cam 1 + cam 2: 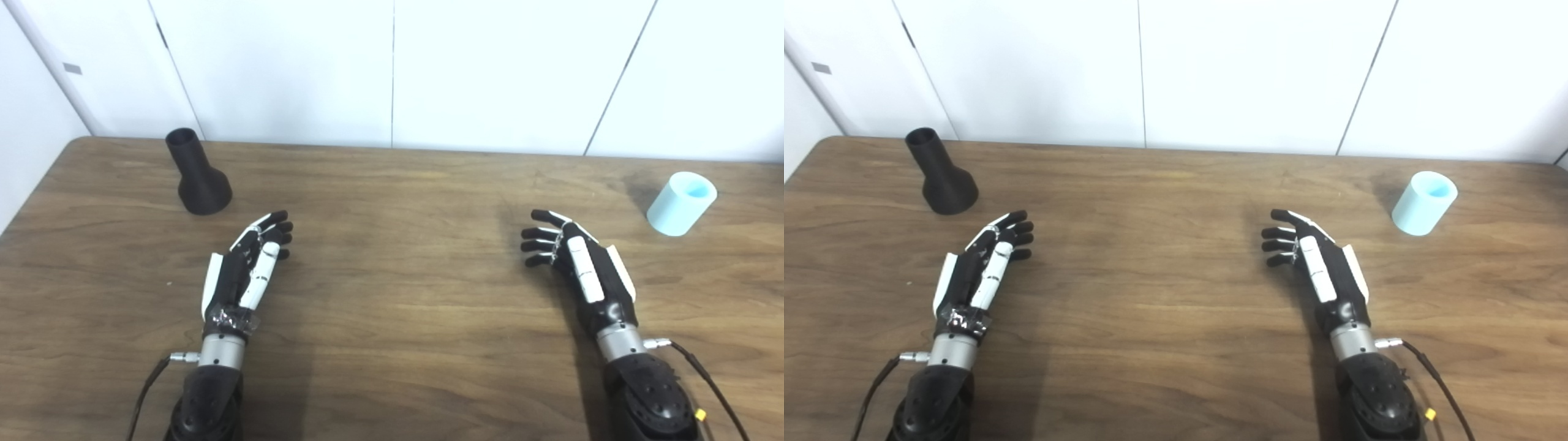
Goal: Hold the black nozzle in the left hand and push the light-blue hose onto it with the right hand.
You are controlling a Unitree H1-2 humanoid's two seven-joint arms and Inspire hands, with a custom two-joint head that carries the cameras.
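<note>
Left eye view gives me a brown wooden table (392, 306) backed by a white panelled wall (392, 67). I see both of my arms coming in from the bottom edge, well apart from each other.

My left hand (248, 266) sits above the tabletop at left of centre, thumb side up, its fingers (278, 236) stretched forward and a little apart, holding nothing. My right hand (576, 260) mirrors it at right of centre, fingers (539, 239) spread and pointing toward the middle of the table, also empty.

The black nozzle (197, 174) stands upright on its wide flared base near the far left corner, its narrow open neck pointing up. It is just beyond my left hand and slightly to its left, not touching it.

The light-blue hose (681, 203) is a short, stubby tube near the far right edge, open end up and leaning a little to the right in the picture. It is beyond my right hand and out to its right, clearly apart from the fingers.
</note>
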